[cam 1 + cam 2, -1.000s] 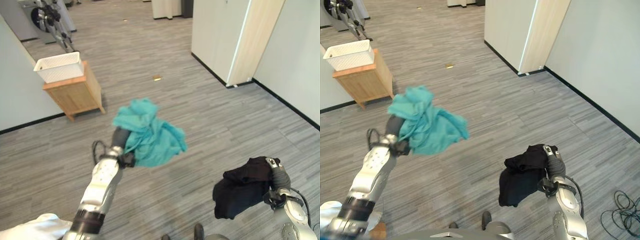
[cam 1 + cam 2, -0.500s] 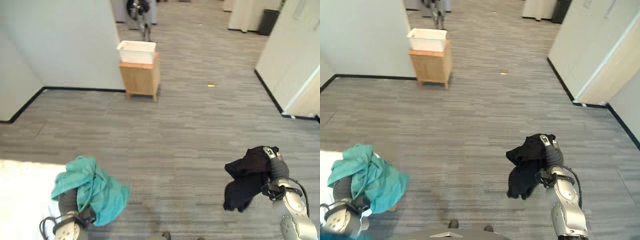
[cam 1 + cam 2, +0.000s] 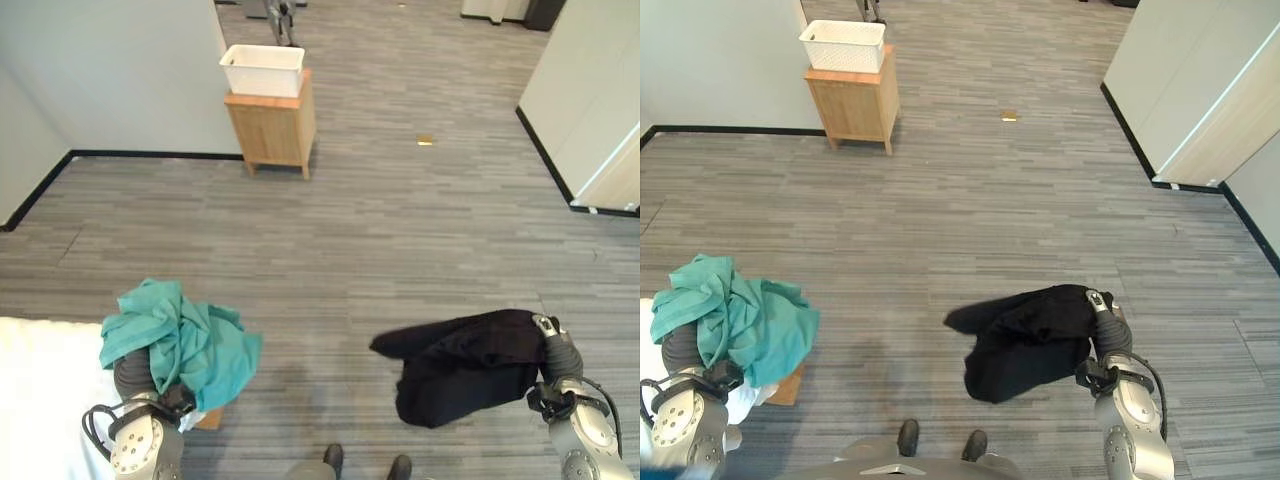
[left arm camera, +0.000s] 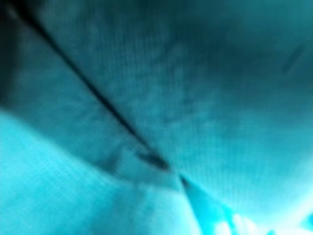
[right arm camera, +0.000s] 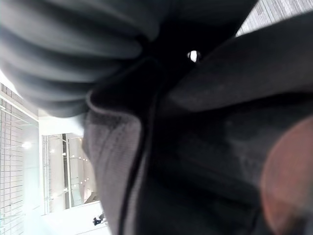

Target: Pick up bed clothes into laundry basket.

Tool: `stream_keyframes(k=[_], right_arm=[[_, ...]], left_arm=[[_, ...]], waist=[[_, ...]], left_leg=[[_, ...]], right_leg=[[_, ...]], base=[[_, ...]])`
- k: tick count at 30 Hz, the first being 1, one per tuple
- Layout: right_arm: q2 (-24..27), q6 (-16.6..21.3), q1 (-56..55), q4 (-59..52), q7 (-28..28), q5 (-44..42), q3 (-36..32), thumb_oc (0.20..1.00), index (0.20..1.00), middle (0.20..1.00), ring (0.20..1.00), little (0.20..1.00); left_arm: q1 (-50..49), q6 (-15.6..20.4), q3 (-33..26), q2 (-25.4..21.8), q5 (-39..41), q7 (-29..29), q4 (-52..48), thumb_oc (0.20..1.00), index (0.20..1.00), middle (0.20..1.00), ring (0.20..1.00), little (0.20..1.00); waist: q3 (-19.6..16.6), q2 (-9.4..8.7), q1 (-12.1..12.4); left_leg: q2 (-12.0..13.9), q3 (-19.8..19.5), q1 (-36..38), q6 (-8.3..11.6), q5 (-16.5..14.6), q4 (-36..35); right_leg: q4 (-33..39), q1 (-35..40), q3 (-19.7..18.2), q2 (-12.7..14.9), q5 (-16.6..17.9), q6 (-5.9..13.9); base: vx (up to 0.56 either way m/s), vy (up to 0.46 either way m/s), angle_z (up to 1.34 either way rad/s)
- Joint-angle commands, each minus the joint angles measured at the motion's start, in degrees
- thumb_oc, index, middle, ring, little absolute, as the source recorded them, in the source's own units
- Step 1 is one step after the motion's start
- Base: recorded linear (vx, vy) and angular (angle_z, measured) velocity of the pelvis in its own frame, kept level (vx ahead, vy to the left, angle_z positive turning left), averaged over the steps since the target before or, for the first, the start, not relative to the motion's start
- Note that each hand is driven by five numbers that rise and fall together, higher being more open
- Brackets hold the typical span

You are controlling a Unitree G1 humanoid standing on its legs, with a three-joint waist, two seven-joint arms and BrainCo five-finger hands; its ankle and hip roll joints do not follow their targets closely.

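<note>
A teal cloth (image 3: 185, 340) is bunched over my left hand (image 3: 131, 372) at the lower left, above the edge of the white bed (image 3: 40, 400); it covers the hand and fills the left wrist view (image 4: 156, 117). At the lower right, my right hand (image 3: 556, 352) is shut on a black garment (image 3: 460, 365) that streams out to the left above the floor. The white laundry basket (image 3: 262, 70) stands far off on a small wooden cabinet (image 3: 272, 130) against the wall.
Grey plank floor lies between me and the basket, with a small yellow scrap (image 3: 425, 140) on it. A pale wall (image 3: 110, 80) runs along the left and a pale partition (image 3: 590, 90) stands at the right. A wooden block (image 3: 208, 418) shows under the teal cloth.
The camera has swung round, so the basket and cabinet now sit nearer the top centre. The black garment has swung out to the left and spread. Both cloths stay with the hands.
</note>
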State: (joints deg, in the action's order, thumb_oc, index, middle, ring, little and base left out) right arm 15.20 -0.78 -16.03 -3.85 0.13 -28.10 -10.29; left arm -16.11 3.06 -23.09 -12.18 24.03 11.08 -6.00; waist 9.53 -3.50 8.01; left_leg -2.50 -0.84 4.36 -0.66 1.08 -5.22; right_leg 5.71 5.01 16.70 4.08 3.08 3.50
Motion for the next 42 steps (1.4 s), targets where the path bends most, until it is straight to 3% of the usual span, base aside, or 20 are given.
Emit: stream_keyframes(k=[1, 9, 12, 14, 16, 17, 18, 20, 21, 24, 26, 29, 32, 35, 36, 38, 39, 40, 41, 42], right_arm=[[1.9, 3.6, 3.1, -2.7, 0.5, 0.8, 0.9, 0.200, 0.200, 0.200, 0.200, 0.200], [3.3, 4.2, 7.3, -1.4, 0.1, 1.5, 1.2, 0.200, 0.200, 0.200, 0.200, 0.200], [3.4, 3.9, 8.1, -1.4, -0.1, 2.7, 2.0, 0.200, 0.200, 0.200, 0.200, 0.200], [3.4, 4.2, 9.0, -1.4, -0.7, 2.9, 2.7, 0.200, 0.200, 0.200, 0.200, 0.200], [3.3, 4.3, 9.0, -2.0, -0.8, 3.2, 2.9, 0.200, 0.200, 0.200, 0.200, 0.200], [3.3, 4.3, 9.1, -2.0, -0.8, 3.2, 2.9, 0.200, 0.200, 0.200, 0.200, 0.200], [3.1, 4.1, 8.9, -1.7, -0.7, 3.6, 3.4, 0.200, 0.200, 0.200, 0.200, 0.200], [3.1, 4.2, 9.0, -1.5, -0.7, 4.0, 3.7, 0.200, 0.200, 0.200, 0.200, 0.200], [3.1, 4.2, 8.9, -1.0, -0.8, 3.9, 3.8, 0.200, 0.200, 0.200, 0.200, 0.200], [2.9, 4.1, 7.6, -0.6, -1.1, 2.6, 3.1, 0.200, 0.200, 0.200, 0.200, 0.200], [2.6, 4.2, 6.2, -0.6, -1.3, 1.9, 2.5, 0.200, 0.200, 0.200, 0.200, 0.200], [2.8, 3.6, 3.9, 0.1, -0.3, 1.8, 1.9, 0.200, 0.200, 0.200, 0.200, 0.200], [3.3, 3.4, 3.1, 0.3, 0.0, 2.3, 1.2, 0.200, 0.200, 0.200, 0.200, 0.200], [4.0, 3.3, 1.7, -0.4, 0.8, 1.3, -0.2, 0.200, 0.200, 0.200, 0.200, 0.200], [4.2, 3.4, 1.2, -0.4, 0.7, 1.2, -0.7, 0.200, 0.200, 0.200, 0.200, 0.200], [5.4, 4.2, 1.9, -0.8, 0.0, 0.7, -1.9, 0.200, 0.200, 0.200, 0.200, 0.200], [5.4, 5.8, 2.2, -0.7, -1.4, -2.4, -1.9, 0.200, 0.200, 0.200, 0.200, 0.200], [5.4, 5.8, 2.3, -0.7, -1.3, -2.4, -1.9, 0.200, 0.200, 0.200, 0.200, 0.200], [6.0, 6.1, 2.4, -0.1, -1.6, -2.6, -2.3, 0.200, 0.200, 0.200, 0.200, 0.200], [6.2, 5.6, 2.3, 0.3, -2.7, -1.8, -2.8, 0.200, 0.200, 0.200, 0.200, 0.200]], left_arm=[[-0.4, 6.9, -5.7, -3.1, 1.4, 4.3, -3.5, 0.200, 0.200, 0.200, 0.200, 0.200], [-0.3, 6.6, -3.9, -4.8, 0.3, 2.4, -2.2, 0.200, 0.200, 0.200, 0.200, 0.200], [0.0, 6.7, -4.0, -4.6, 0.7, 3.6, -0.3, 0.200, 0.200, 0.200, 0.200, 0.200], [1.3, 6.7, -4.5, -5.4, 0.8, 5.2, 0.4, 0.200, 0.200, 0.200, 0.200, 0.200], [2.8, 6.8, -4.7, -7.8, -0.7, 6.4, 0.6, 0.200, 0.200, 0.200, 0.200, 0.200], [2.9, 6.8, -4.7, -7.8, -0.7, 6.4, 0.7, 0.200, 0.200, 0.200, 0.200, 0.200], [3.5, 6.5, -4.4, -8.6, -1.5, 6.6, 0.8, 0.200, 0.200, 0.200, 0.200, 0.200], [3.9, 6.3, -3.9, -9.0, -1.9, 6.8, 1.0, 0.200, 0.200, 0.200, 0.200, 0.200], [5.3, 6.3, -3.0, -9.6, -1.8, 7.1, 1.5, 0.200, 0.200, 0.200, 0.200, 0.200], [6.0, 6.5, -2.1, -8.7, -0.6, 6.8, 0.9, 0.200, 0.200, 0.200, 0.200, 0.200], [6.6, 6.0, -1.2, -8.4, -0.3, 6.3, 1.4, 0.200, 0.200, 0.200, 0.200, 0.200], [6.5, 5.3, -0.4, -9.3, -2.8, 4.1, 2.3, 0.200, 0.200, 0.200, 0.200, 0.200], [6.2, 5.3, 0.2, -9.1, -3.6, 3.5, 1.7, 0.200, 0.200, 0.200, 0.200, 0.200], [6.3, 5.6, 0.8, -7.7, -2.7, 3.2, 1.0, 0.200, 0.200, 0.200, 0.200, 0.200], [5.9, 5.6, 0.8, -7.3, -2.5, 3.3, 1.1, 0.200, 0.200, 0.200, 0.200, 0.200], [6.1, 5.8, 1.3, -6.4, -0.7, 4.2, 1.1, 0.200, 0.200, 0.200, 0.200, 0.200], [6.2, 6.5, 2.3, -6.1, 1.2, 4.4, 0.1, 0.200, 0.200, 0.200, 0.200, 0.200], [6.3, 6.5, 2.3, -6.2, 1.2, 4.4, 0.1, 0.200, 0.200, 0.200, 0.200, 0.200], [6.3, 6.1, 2.8, -6.5, 1.2, 4.0, -0.4, 0.200, 0.200, 0.200, 0.200, 0.200], [6.4, 5.4, 3.1, -6.9, 0.9, 3.7, -0.5, 0.200, 0.200, 0.200, 0.200, 0.200]], waist=[[-2.4, 0.10, 0.1], [-1.3, 0.03, 0.9], [-0.9, 0.23, 1.3], [-0.2, 0.63, 1.5], [1.9, 1.81, 0.4], [2.0, 1.73, 0.5], [3.3, 2.93, -0.5], [4.2, 3.16, -1.0], [4.7, 3.29, -2.5], [4.8, 2.61, -4.6], [4.5, 2.36, -6.5], [4.1, 2.24, -9.6], [3.4, 2.73, -11.2], [1.6, 2.88, -12.5], [1.2, 3.73, -12.4], [0.9, 4.22, -12.6], [2.9, 2.48, -11.7], [2.9, 2.24, -11.7], [3.9, 1.22, -11.4], [5.0, 0.07, -10.2]], left_leg=[[2.5, 1.1, -1.6, 1.88, 0.0, 0.4], [0.9, 2.0, -2.6, 0.46, -0.9, 1.0], [0.3, 2.0, -2.4, -0.57, -1.8, 1.5], [0.2, 2.0, -2.6, -1.25, -2.3, 2.3], [-0.1, 1.0, -1.5, -2.96, -4.0, 4.2], [-0.3, 1.1, -1.6, -3.06, -4.0, 4.3], [0.2, 0.9, -0.6, -3.93, -5.0, 5.3], [0.4, 0.4, 0.0, -4.21, -5.9, 6.1], [0.7, -0.7, 0.7, -4.26, -6.5, 6.5], [0.1, -3.2, 3.2, -3.61, -8.2, 5.6], [0.4, -5.9, 7.2, -2.61, -10.1, 4.3], [1.4, -9.6, 13.7, -1.02, -12.2, 3.2], [1.6, -12.2, 16.3, -0.65, -12.8, 3.6], [2.4, -13.9, 16.3, 0.89, -10.6, 7.8], [3.7, -13.5, 15.7, 1.84, -9.0, 11.3], [4.9, -10.7, 10.2, 8.17, 4.1, 28.3], [4.6, -6.6, 0.0, 7.36, 7.1, 45.2], [4.3, -6.7, -0.5, 7.32, 7.2, 45.7], [6.9, -2.4, -3.6, 5.30, 7.0, 50.1], [7.0, 0.2, -8.2, 4.02, 4.2, 52.3]], right_leg=[[-0.9, 1.5, -1.1, 2.9, -3.7, 3.09], [-2.2, 0.2, -2.1, 4.7, -3.1, 4.31], [-6.7, -1.4, -2.7, 6.0, -3.4, 4.72], [-13.0, -4.4, -3.8, 6.8, -3.6, 5.04], [-25.6, -9.6, -4.9, 8.6, 1.0, 5.01], [-26.2, -10.0, -5.1, 8.8, 0.9, 5.11], [-33.1, -12.8, -5.6, 8.8, 2.3, 4.70], [-36.6, -15.4, -6.6, 7.7, 1.0, 4.76], [-36.5, -19.0, -8.3, 4.0, -1.4, 4.30], [-26.8, -23.0, -9.0, 1.0, -2.3, 3.53], [-13.4, -23.8, -8.8, 0.0, 0.4, 3.98], [-0.7, -28.5, -10.3, -2.8, 5.6, 6.16], [-1.6, -28.2, -10.1, -3.2, 7.4, 6.38], [-3.6, -25.3, -11.6, -3.2, 9.9, 4.69], [-4.5, -24.6, -10.9, -4.2, 8.9, 4.00], [-7.3, -20.4, -8.8, -4.1, 5.6, 1.63], [-5.7, -14.2, -8.4, -4.0, 3.0, -0.95], [-5.6, -14.3, -8.3, -3.7, 3.2, -0.95], [-5.1, -12.0, -7.6, -3.9, 1.5, -2.27], [-4.3, -9.6, -8.0, -4.0, 0.3, -2.85]], base=[[0.03, 0.051, -0.20], [0.01, 0.089, -0.08], [0.04, 0.137, -0.07], [0.01, 0.193, -0.14], [0.04, 0.229, -0.04], [0.07, 0.201, 0.11], [0.05, 0.126, 0.14], [0.12, 0.094, 0.12], [0.19, 0.041, 0.03], [0.31, -0.034, 0.33], [0.48, -0.066, 0.56], [0.60, -0.050, 0.82], [0.41, -0.053, 0.66], [0.49, -0.155, 0.91], [0.50, -0.222, 0.95], [0.61, -0.300, 1.05], [0.43, -0.284, 1.35], [0.38, -0.399, 0.96], [0.19, -0.325, 0.29], [0.34, -0.438, 0.04]])
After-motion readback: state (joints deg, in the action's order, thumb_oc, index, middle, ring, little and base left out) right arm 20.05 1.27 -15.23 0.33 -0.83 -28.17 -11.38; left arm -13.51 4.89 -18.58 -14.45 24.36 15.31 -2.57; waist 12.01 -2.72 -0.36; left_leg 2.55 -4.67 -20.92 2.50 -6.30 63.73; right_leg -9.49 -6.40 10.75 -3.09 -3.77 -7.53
